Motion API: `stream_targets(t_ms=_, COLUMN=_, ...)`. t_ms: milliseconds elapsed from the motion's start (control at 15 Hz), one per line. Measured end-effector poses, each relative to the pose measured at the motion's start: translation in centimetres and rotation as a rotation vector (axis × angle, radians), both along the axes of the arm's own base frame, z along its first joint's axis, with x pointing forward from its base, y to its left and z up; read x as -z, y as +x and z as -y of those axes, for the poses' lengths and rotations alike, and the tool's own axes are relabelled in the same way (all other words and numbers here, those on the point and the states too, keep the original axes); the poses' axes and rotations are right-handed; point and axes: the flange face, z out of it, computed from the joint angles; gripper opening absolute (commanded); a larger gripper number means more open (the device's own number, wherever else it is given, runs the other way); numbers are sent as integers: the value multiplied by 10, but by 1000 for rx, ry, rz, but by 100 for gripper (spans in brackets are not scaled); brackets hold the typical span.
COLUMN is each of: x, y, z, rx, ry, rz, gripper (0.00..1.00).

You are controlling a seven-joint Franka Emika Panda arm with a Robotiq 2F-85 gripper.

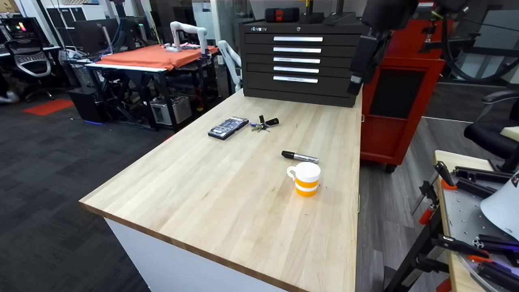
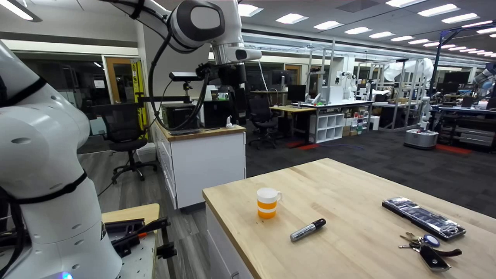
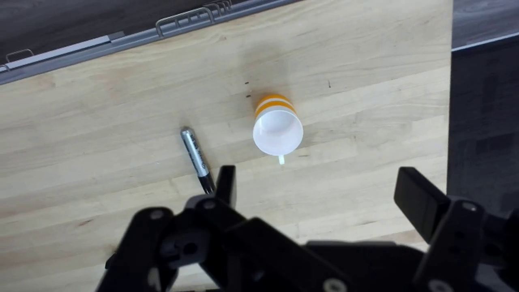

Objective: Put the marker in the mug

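Upper middle of the wrist view: mug [image 3: 278, 133] stands upright on the surface [image 3: 101, 134], mouth up, so ready to take a drop, I'd say. Marker [image 3: 195, 153] lies flat to its left, clearly apart, silver end toward upper left, black end running down behind the pincer [image 3: 318, 185]. Pincer is spread wide, nothing between its jaws. My read: held high so both task things fit in frame, reach not begun. Jaws sit roughly crosswise to the barrel, so probably a small twist and a shift left before gripping. Tip of the black end is hidden. Dark sliver [image 3: 109, 261] at lower left mostly covered, can't ID it.

Near centre in an exterior view: flat case [image 1: 228, 127] with keys [image 1: 264, 124] just beside it, well apart from the marker, likely just bystanders. Marker [image 1: 300, 157] lies right of centre, mug just below it in frame; that angle squeezes the gap, so spacing can't be judged there. Pincer at upper right, jaws edge-on, spread not readable.

Lower middle in an exterior view: mug [image 2: 267, 203] and marker [image 2: 308, 229], gap between them plain, marker's full length visible. Arm [image 2: 42, 131] fills the left, cut off by the frame edge. Pincer at upper middle is dark on dark, jaws lost.
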Motion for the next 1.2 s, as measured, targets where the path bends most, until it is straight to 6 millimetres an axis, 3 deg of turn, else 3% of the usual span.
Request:
stream_targets(t_ms=667, x=73, y=37, z=97, rx=-70, ry=-64, rz=-77, gripper=100)
stream_targets(t_ms=867, x=86, y=46, z=107, rx=-70, ry=-60, rz=-88, gripper=100)
stream_targets(t_ms=1200, x=87, y=48, z=107, rx=-69, ry=-59, rz=-92, gripper=100)
